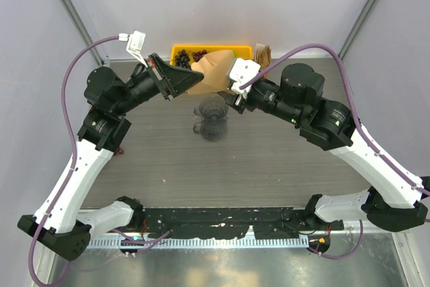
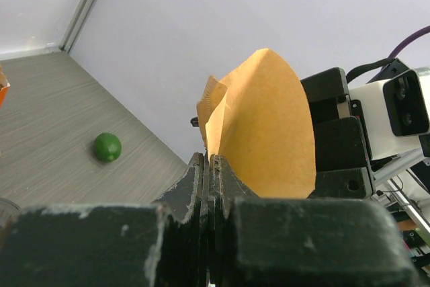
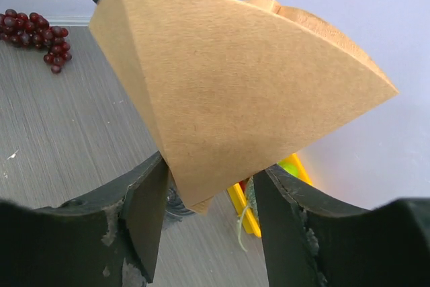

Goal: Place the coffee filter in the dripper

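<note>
Above grey table (image 1: 282,159), left hand (image 2: 208,162) pinches coffee filter (image 2: 269,126) (midair); right hand (image 3: 212,174) spread around it.

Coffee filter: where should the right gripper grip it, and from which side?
Pinch the coffee filter by its narrow folded corner, coming from the side opposite the left gripper, which is shut on its other edge. That flat corner lies between the open fingers of the right gripper.

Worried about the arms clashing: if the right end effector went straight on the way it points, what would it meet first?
The coffee filter: its folded tip sits between the right end effector's open fingers. Behind it, probably the left end effector, which pinches the paper, though depth is unclear.
</note>
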Tool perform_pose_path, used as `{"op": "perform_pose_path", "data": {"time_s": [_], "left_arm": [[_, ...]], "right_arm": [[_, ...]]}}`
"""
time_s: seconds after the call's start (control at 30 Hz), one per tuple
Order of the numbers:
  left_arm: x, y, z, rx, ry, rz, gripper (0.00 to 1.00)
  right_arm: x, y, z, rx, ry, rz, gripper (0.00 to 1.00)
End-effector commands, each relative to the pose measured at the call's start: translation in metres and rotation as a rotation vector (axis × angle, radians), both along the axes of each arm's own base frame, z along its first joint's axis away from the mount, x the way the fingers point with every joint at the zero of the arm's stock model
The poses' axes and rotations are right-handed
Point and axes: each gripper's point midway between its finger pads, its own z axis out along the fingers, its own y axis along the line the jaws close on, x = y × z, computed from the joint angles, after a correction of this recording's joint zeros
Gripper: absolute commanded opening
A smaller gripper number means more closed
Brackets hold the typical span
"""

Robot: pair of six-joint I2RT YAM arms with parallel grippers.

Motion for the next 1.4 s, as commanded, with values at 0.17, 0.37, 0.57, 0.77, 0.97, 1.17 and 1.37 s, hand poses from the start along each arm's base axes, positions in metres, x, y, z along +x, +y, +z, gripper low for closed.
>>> {"op": "perform_pose_path", "data": {"time_s": [0.17,0.37,0.57,0.77,0.97,1.17,1.37], "left_arm": [[-0.009,0.003,0.015,-0.024,-0.065,-0.004,0.05],[-0.015,0.005,0.013,0.006,-0.115,-0.009,0.36],[-0.031,0.013,0.01,0.148,-0.29,-0.031,0.64],[-0.044,0.02,-0.014,0.391,-0.39,-0.127,0.64],[-0.085,0.03,-0.01,0.467,-0.613,-0.33,0.84],[-0.089,0.044,-0.038,0.649,-0.718,-0.364,0.99],[-0.083,0.031,-0.056,0.662,-0.747,-0.339,0.99]], "right_arm": [[-0.011,-0.005,0.024,0.013,-0.076,0.048,0.46],[-0.021,-0.005,0.016,-0.025,-0.076,0.095,0.34],[-0.036,-0.009,0.005,-0.067,-0.045,0.159,0.32],[-0.055,-0.011,-0.005,-0.08,-0.007,0.237,0.25],[-0.074,-0.009,-0.015,-0.094,0.07,0.324,0.15],[-0.094,-0.008,-0.018,-0.073,0.16,0.397,0.08],[-0.108,-0.004,-0.017,-0.054,0.194,0.472,0.1]]}}
